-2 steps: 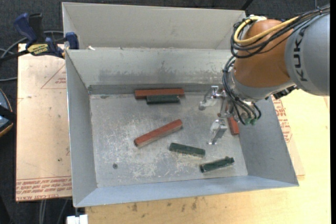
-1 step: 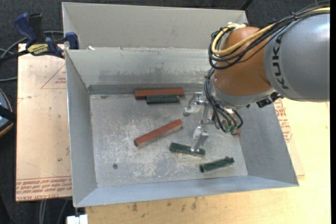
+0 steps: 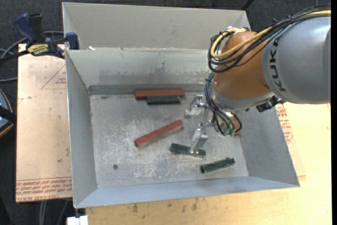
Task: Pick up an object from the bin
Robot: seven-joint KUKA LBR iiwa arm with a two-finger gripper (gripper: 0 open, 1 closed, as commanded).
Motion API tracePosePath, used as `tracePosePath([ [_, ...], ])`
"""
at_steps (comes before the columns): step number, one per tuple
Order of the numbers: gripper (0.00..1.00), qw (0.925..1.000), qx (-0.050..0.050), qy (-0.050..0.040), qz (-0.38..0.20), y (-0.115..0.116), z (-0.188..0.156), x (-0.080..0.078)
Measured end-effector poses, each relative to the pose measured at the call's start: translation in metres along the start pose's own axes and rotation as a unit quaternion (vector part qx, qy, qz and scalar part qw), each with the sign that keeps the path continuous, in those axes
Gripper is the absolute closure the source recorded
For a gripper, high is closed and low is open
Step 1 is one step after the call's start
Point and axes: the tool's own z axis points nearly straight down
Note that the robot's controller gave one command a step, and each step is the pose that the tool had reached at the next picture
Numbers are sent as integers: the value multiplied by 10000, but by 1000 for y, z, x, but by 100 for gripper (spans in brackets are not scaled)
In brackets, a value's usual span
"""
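Note:
My gripper (image 3: 198,125) hangs low over the right middle of the bin, open, with nothing between its fingers. One silver finger (image 3: 195,106) points toward the back wall. The other finger (image 3: 200,140) reaches down to the right end of a short dark green bar (image 3: 183,149) lying on the floor; I cannot tell if it touches. A red bar (image 3: 158,133) lies slantwise just left of the gripper. A second short dark green bar (image 3: 217,165) rests near the front right corner.
Along the back wall lie a long red bar (image 3: 159,94) and a dark green bar (image 3: 162,99) side by side. The arm's orange cover and cables hang over the bin's right side. Bare floor stretches along the left and front left.

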Motion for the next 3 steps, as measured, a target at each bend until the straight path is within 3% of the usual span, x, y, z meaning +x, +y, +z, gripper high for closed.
tracePosePath([
  [1, 0, 9999, -5, -134, 73, 1, 64, 0],
  [2, 100, 10000, 2, -37, 55, 1, 59, 4],
  [3, 100, 10000, 2, -37, 55, 1, 59, 4],
])
